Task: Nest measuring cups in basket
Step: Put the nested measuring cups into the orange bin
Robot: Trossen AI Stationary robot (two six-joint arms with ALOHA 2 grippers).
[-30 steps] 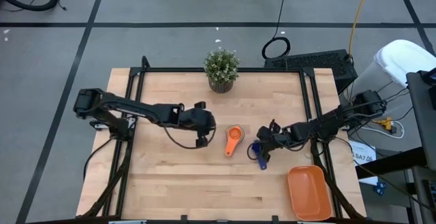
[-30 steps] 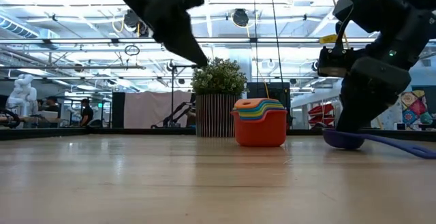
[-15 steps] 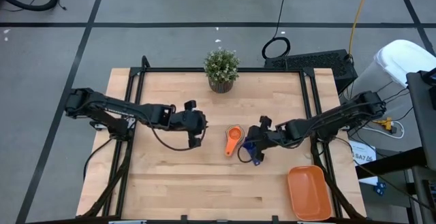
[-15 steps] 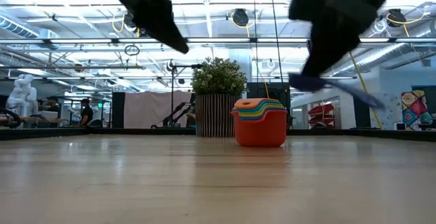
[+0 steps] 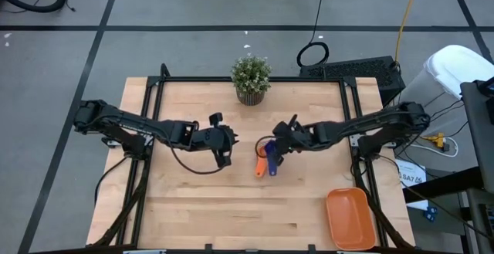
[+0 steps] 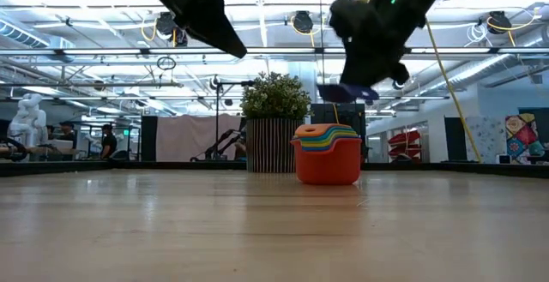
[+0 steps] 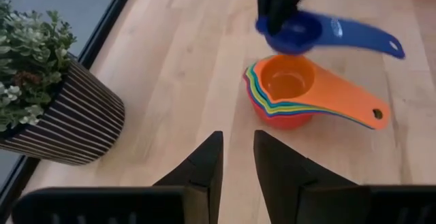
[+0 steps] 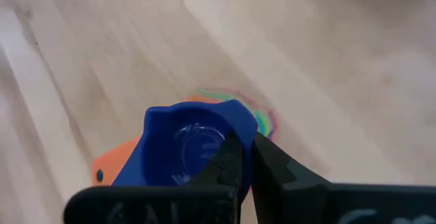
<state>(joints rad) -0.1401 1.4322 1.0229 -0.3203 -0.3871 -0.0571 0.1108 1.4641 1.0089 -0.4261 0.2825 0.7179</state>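
Several measuring cups stand nested in a stack [image 5: 264, 155], orange cup on top, bottom on the table's middle; their handles [image 7: 354, 108] lie together. My right gripper [image 5: 275, 150] is shut on a dark blue cup [image 7: 293, 33] that hangs just over the stack [image 6: 328, 153]. My left gripper [image 5: 224, 154] hovers left of the stack, fingers [image 7: 204, 166] a narrow gap apart with nothing between. The orange basket [image 5: 351, 217] sits at the near right corner. My right gripper pinches the blue cup's rim wall [image 8: 238, 127], one finger [image 8: 228, 159] inside the bowl and one outside, on the side away from the handle [image 7: 368, 39]. The fingers slant down from the table's right. The cup hangs about level, clear of the stack below.
A potted plant [image 5: 251, 78] stands at the middle of the far edge, behind the stack [image 6: 274, 128]. Bare wood lies between the stack and the basket and along the near edge.
My right gripper has lifted the blue cup off the table and carried it up and toward the table's left, from right of the stack to just above it. My left gripper has drawn a little back toward the left and risen slightly.
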